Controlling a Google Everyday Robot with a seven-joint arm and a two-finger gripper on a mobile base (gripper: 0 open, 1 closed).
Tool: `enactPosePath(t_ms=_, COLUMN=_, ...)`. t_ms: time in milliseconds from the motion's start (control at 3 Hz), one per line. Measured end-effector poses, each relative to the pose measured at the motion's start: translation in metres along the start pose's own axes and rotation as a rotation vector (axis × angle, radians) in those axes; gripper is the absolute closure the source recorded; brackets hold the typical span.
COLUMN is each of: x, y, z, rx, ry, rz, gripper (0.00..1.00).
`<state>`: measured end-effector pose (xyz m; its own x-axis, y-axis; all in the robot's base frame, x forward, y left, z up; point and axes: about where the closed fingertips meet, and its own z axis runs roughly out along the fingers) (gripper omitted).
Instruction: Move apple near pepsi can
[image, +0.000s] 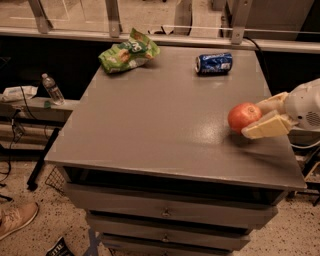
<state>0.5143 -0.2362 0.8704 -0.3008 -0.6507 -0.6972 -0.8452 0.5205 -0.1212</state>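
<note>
The apple (244, 116) is red-orange and round, held just above the grey table top (160, 115) near its right edge. My gripper (257, 118) reaches in from the right and is shut on the apple, one cream finger behind it and one in front. The pepsi can (213, 63) is blue and lies on its side at the far right of the table, well beyond the apple.
A green snack bag (128, 51) lies at the table's far left corner. Drawers (165, 212) sit below the table front. A water bottle (52, 89) stands on a low shelf to the left. A shoe (15, 220) shows at the lower left floor.
</note>
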Motion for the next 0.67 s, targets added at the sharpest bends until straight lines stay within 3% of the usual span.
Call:
enactPosePath(t_ms=333, x=-0.006, y=-0.015, z=0.001, rx=0.038, ry=-0.019, rz=0.023, gripper=1.0)
enactPosePath(t_ms=667, x=-0.02, y=-0.052, z=0.009, rx=0.081, ry=-0.05, rz=0.05, gripper=1.0)
